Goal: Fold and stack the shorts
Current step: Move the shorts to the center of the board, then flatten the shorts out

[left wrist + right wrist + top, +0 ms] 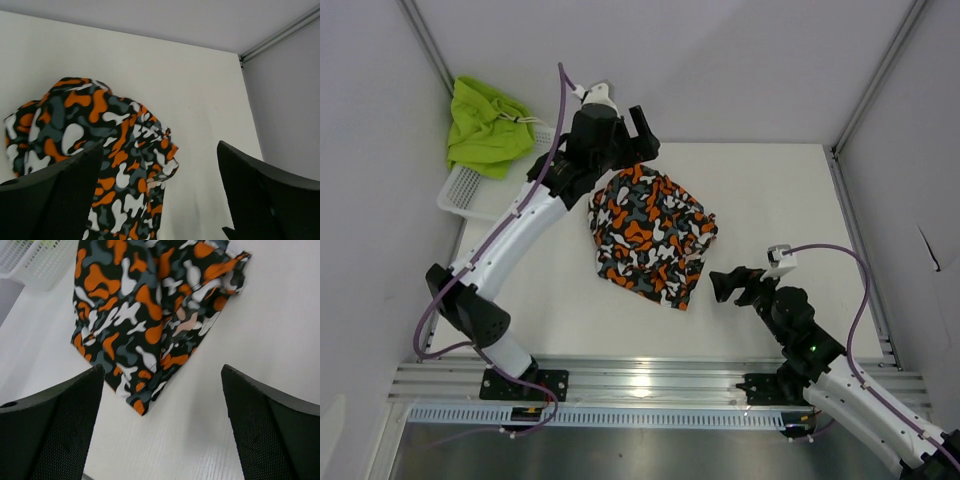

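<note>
Upper left of the top view: the lime green shorts (485,125) sit bunched in the white mesh basket (460,190), which is partly hidden by them and by the left arm. Moving right, the left end effector (157,200) hovers at the upper edge of the camo shorts (650,235), jaws spread wide, gripping nothing. No finger brushes the fabric. The camo pair lies folded mid-frame on the white counter (770,200). Further right, the right end effector (162,425) is wide open too and empty, near the fold's lower right corner but apart from it. Both wrist views crop the fingers at the bottom edge.
</note>
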You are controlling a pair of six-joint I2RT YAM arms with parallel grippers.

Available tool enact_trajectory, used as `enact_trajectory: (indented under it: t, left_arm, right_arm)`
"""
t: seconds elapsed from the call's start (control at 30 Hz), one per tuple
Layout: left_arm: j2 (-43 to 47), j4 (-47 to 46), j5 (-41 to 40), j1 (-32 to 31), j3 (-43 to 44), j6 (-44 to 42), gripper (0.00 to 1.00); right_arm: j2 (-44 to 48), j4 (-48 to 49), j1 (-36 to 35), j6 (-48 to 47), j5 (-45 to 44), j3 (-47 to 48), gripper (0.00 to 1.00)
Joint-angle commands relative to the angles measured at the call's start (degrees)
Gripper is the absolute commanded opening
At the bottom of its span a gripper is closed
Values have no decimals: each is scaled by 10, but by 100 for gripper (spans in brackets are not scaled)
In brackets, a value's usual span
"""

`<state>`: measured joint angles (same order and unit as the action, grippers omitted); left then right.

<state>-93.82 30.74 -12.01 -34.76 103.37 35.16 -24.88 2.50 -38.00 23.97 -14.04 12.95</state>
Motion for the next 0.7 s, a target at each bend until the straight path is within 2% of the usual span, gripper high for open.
enact_trajectory:
  t: [0.0,0.07,0.1,0.17,0.3,0.33,0.47,0.67]
  left_arm:
    - [60,71,-39,-2,13,-29,99]
    - [109,76,-74,-3,-11,-33,99]
    - [149,76,-82,-1,-57,-33,99]
    - [190,69,-101,-1,-95,-34,99]
    - [295,43,-115,5,-275,-28,99]
    - [310,37,-114,8,-289,-28,99]
    - [369,43,-90,56,-360,-26,99]
    - [402,33,-17,118,-434,-27,99]
  right_arm:
    - [-17,43,2,-7,45,-8,100]
    - [-38,57,2,-7,58,-6,100]
    - [-66,59,2,-4,63,3,99]
    - [-102,71,2,-4,82,12,99]
    - [-204,91,2,-8,121,43,94]
    - [-249,83,4,1,124,58,90]
    - [-345,79,2,17,203,131,78]
    - [-415,130,-11,41,203,153,75]
